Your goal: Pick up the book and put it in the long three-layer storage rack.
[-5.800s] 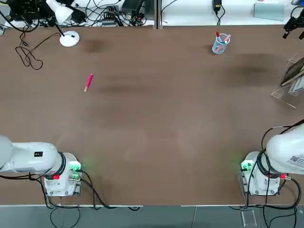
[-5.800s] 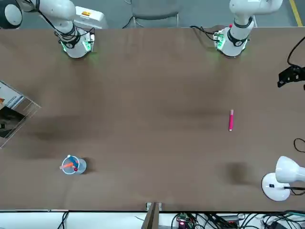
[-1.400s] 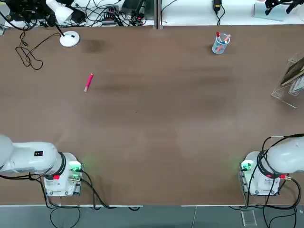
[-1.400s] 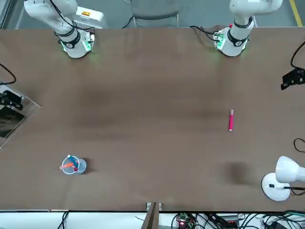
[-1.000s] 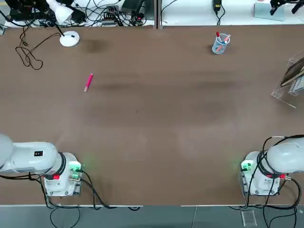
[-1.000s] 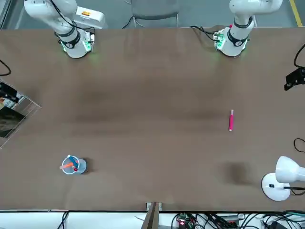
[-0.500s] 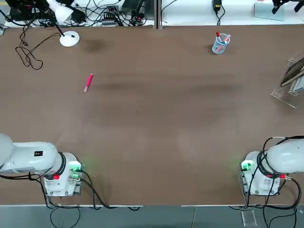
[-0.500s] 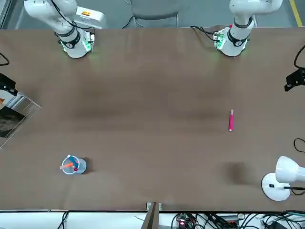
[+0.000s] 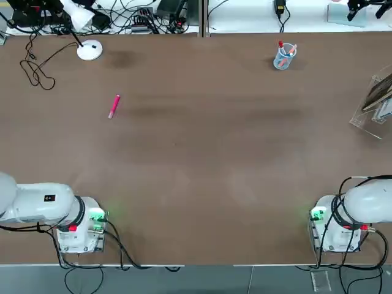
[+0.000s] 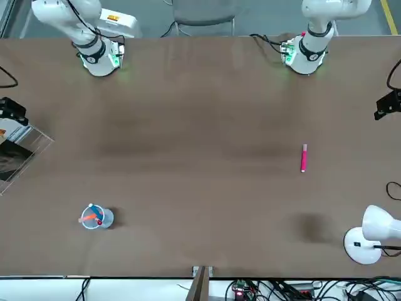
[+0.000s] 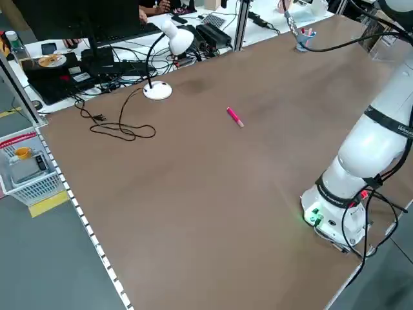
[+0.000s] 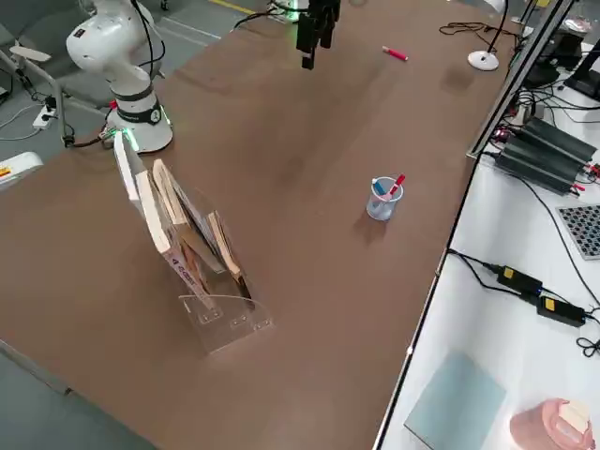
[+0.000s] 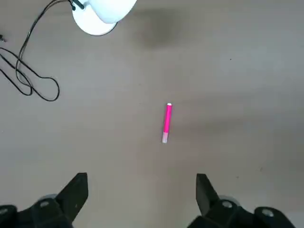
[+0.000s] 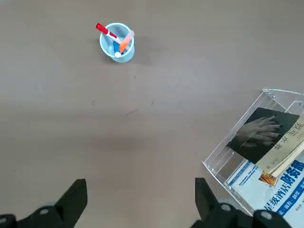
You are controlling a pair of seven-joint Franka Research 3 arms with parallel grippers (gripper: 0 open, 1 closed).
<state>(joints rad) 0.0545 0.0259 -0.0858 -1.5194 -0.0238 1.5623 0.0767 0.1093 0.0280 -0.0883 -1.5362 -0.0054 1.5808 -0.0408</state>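
Observation:
The book, dark with a pale hand on its cover, stands inside the clear long three-layer storage rack at the table's far right. It leans in one slanted tier beside other booklets. My right gripper hangs high above the table next to the rack, open and empty, and shows at the left edge of the front view. My left gripper hovers open and empty over the other end of the table, holding nothing.
A pink marker lies on the left half of the table. A white desk lamp and a looped black cable sit at the far left. A clear pen cup stands far right of centre. Cables and devices crowd the bench beyond.
The right gripper has moved well up and across beside the rack. The book, the rack and the left gripper have not moved.

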